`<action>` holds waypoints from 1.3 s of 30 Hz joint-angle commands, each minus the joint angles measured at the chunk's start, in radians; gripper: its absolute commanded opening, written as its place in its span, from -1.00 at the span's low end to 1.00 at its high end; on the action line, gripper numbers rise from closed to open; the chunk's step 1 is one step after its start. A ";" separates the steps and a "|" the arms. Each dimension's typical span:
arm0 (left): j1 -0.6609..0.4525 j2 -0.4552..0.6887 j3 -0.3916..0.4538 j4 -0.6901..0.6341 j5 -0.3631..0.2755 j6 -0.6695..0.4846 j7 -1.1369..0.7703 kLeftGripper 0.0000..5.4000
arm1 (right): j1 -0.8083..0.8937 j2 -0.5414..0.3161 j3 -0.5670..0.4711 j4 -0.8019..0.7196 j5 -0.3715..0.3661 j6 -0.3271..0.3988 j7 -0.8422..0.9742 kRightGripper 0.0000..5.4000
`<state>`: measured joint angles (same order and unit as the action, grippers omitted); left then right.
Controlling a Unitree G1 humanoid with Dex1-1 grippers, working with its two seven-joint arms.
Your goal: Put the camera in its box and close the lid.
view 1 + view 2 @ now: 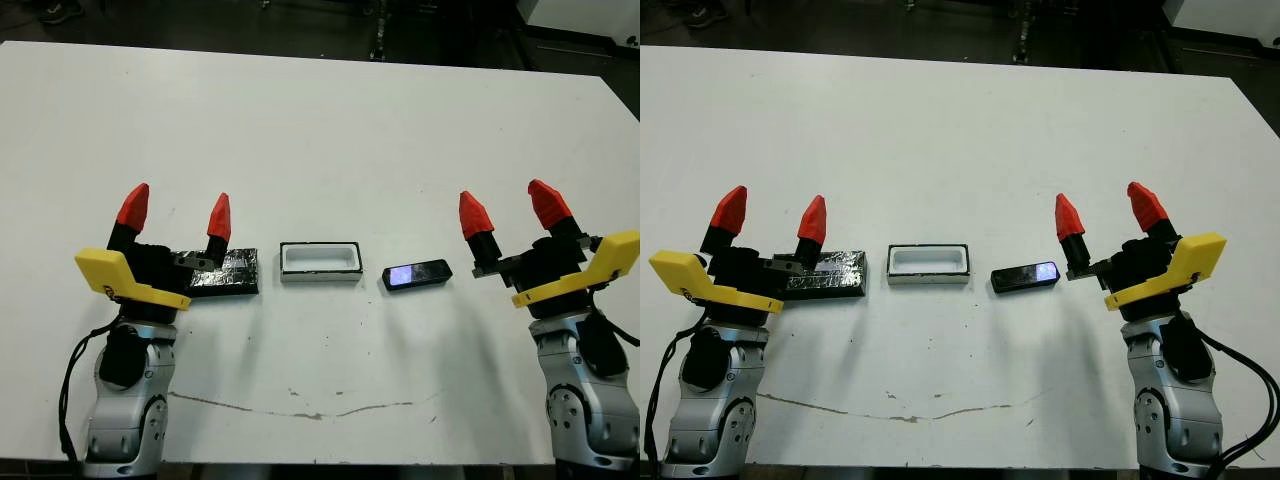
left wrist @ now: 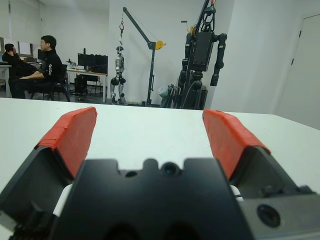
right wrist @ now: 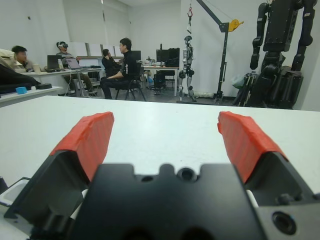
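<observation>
Camera (image 1: 417,274) lies on the tabletop (image 1: 320,130) just right of the open box (image 1: 320,262), long axis running left-right, nearest the right hand (image 1: 506,210), whose fingers are spread and empty. Left hand (image 1: 176,209), also spread, hovers at the lid (image 1: 226,272) left of the box.

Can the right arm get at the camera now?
Probably yes: the camera lies flat beside the open right end effector, with bare table between them and nothing in the way.
</observation>
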<state>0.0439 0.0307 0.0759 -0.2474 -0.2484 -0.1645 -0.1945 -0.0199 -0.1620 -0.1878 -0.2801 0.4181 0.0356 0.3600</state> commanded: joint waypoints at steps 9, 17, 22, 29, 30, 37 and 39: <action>0.019 0.003 -0.007 -0.003 -0.010 0.033 -0.001 1.00 | 0.019 -0.016 0.008 -0.002 0.002 0.027 0.001 1.00; 0.019 0.009 -0.006 -0.009 -0.012 0.038 0.004 1.00 | -0.074 -0.202 -0.014 0.059 -0.006 0.040 0.162 1.00; 0.024 0.004 -0.004 -0.009 -0.011 0.037 0.009 1.00 | -0.229 -0.379 0.000 0.170 -0.021 0.064 0.330 1.00; 0.025 0.006 -0.007 -0.004 -0.002 0.025 0.007 1.00 | -0.517 -0.607 0.182 0.382 -0.146 0.008 0.734 1.00; 0.025 0.005 -0.007 -0.003 -0.008 0.024 0.003 1.00 | -0.557 -0.616 0.214 0.406 -0.164 -0.006 0.782 1.00; 0.027 0.003 -0.007 -0.004 -0.017 0.026 0.005 1.00 | -0.792 -0.618 0.431 0.546 -0.304 -0.069 1.074 1.00; 0.028 0.004 -0.008 -0.004 -0.014 0.026 0.006 1.00 | -0.839 -0.594 0.488 0.594 -0.332 -0.078 1.148 1.00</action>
<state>0.0640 0.0326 0.0667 -0.2565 -0.2674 -0.1388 -0.1899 -0.8259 -0.7698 0.2588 0.2785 0.1118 -0.0287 1.4555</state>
